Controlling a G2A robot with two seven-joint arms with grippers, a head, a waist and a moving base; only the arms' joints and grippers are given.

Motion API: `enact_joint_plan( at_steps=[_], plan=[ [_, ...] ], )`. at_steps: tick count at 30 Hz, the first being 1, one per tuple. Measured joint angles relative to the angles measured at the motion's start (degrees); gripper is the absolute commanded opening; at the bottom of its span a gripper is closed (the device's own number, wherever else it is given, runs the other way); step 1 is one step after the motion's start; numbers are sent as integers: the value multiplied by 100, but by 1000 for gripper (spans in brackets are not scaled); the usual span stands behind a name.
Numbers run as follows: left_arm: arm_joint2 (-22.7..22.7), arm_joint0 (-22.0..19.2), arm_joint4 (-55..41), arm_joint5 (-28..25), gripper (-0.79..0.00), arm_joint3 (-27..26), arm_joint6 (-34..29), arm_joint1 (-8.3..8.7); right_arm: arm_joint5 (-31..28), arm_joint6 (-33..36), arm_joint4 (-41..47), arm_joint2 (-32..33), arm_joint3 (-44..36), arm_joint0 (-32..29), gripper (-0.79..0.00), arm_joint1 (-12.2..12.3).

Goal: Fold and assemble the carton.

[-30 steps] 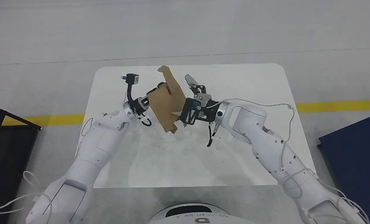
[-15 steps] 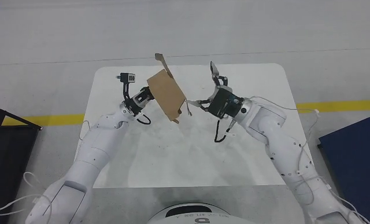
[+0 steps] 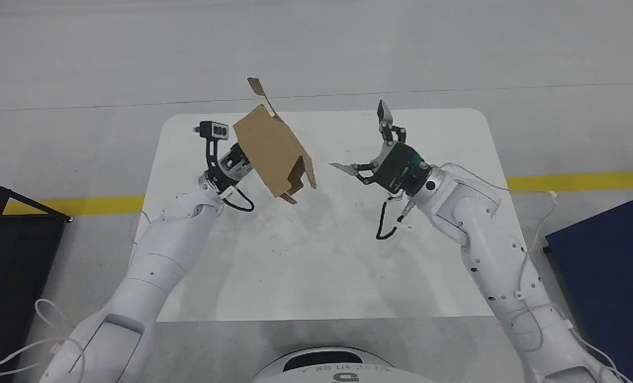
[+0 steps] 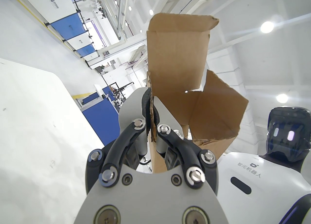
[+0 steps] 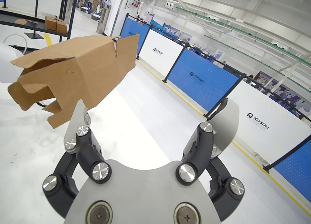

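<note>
Carton [image 3: 272, 150] is held up off the white table [image 3: 326, 274], over its far-left part, tilted with flaps loose. The top view hides its inside (the left wrist view shows it half-opened, one wall edge ragged). Left gripper [image 4: 151, 103] is clamped on a carton wall edge, with the arm bent and raised. Right gripper [image 5: 153, 113] hangs beside the carton without touching it, fingers spread wide, over the table's far middle. A gap of tabletop shows between them.
</note>
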Motion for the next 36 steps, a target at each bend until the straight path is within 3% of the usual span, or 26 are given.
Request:
enact_joint_plan(
  at_steps=[21,30,36],
  plan=[
    [223,30,-96,211,-785,-2,-212,-136,-140,306,-291,-1051,8,589,0,-189],
    [305,-84,139,275,-785,176,-275,-204,318,333,-317,-1033,-177,421,0,-216],
    [321,-102,241,246,-785,253,-245,-223,317,379,-340,-939,-281,324,0,-204]
  ],
)
